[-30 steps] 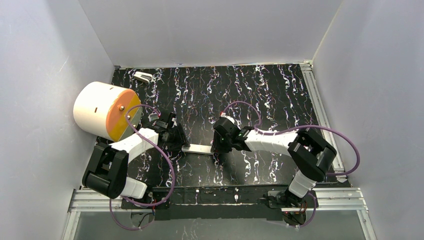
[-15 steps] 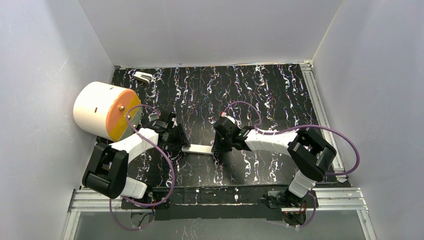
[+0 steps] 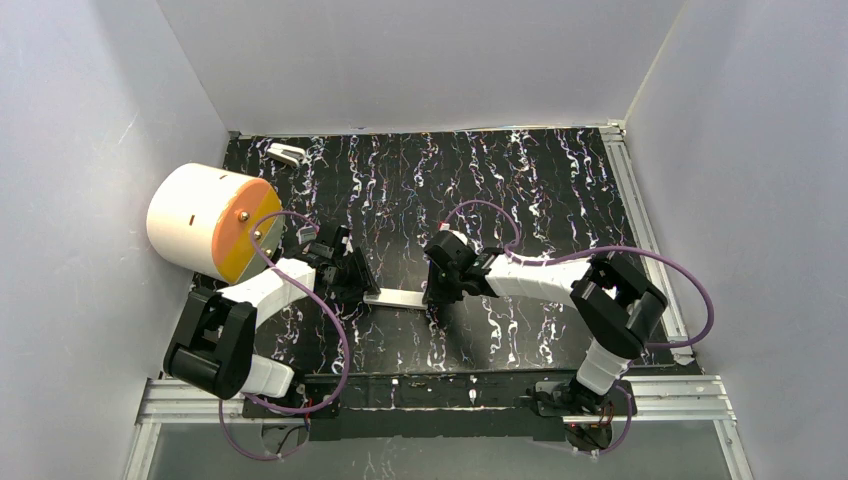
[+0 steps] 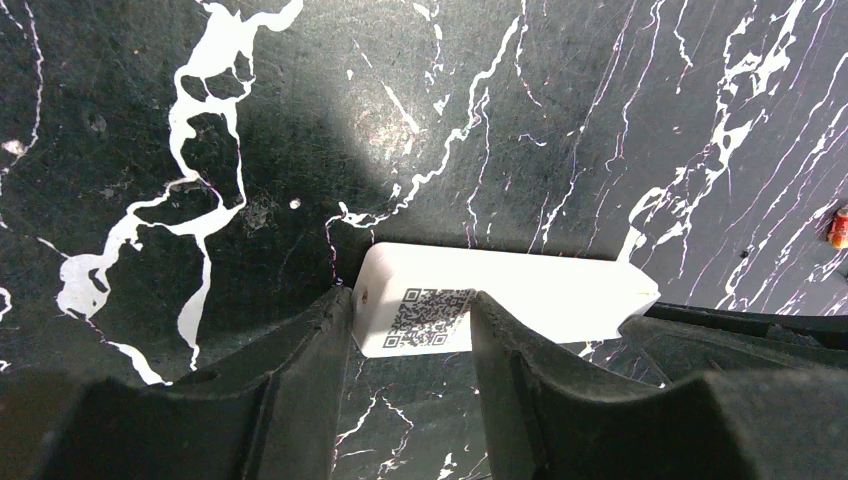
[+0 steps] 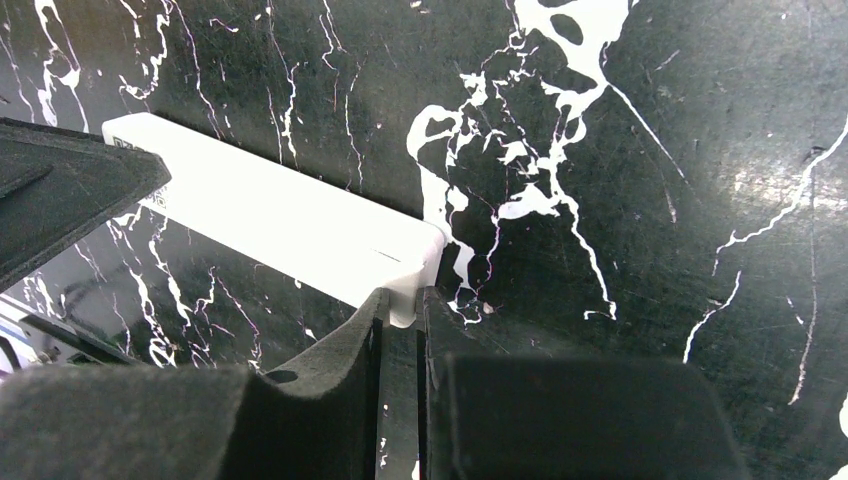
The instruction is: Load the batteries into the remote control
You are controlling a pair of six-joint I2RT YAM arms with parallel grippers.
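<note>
**While both pincers crowd the remote (image 3: 400,297), the battery (image 4: 838,228) lies apart**

Since the white remote lies flat on the black marbled table (image 3: 520,180) btw the arms, each end has a pincer at it. L pincer (image 4: 410,308): fingers spread, astride the QR-code end; contact unclear. R pincer (image 5: 402,298): fingers nearly together at the other end's corner; can't tell if they nip anything. One orange-red battery lies on the table, well apart from the remote. Prob light, hard, smooth, apt to roll: take it across mid-body. Remote looks stiff, light, prob slides: hold by its long sides.
</note>
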